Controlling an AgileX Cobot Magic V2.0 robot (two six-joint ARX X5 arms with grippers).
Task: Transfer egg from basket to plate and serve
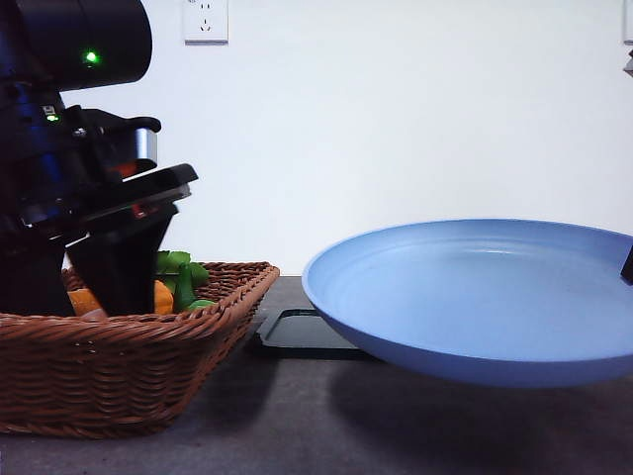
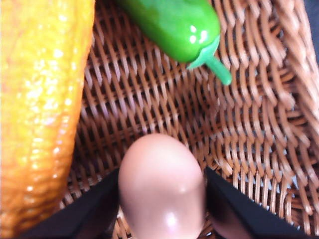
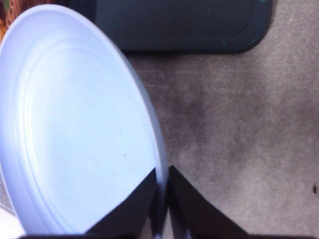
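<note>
The pinkish-brown egg (image 2: 162,186) sits low in the wicker basket (image 2: 259,129), and my left gripper (image 2: 162,214) is shut on it, one black finger pressed against each side. In the front view my left arm (image 1: 99,208) reaches down into the basket (image 1: 129,366) at the left. The light blue plate (image 1: 485,297) hangs tilted above the table on the right. My right gripper (image 3: 162,204) is shut on the rim of the plate (image 3: 75,124).
A yellow corn cob (image 2: 40,114) and a green pepper (image 2: 174,25) lie in the basket close to the egg. A flat black tray (image 1: 302,332) rests on the grey table behind the plate, between it and the basket.
</note>
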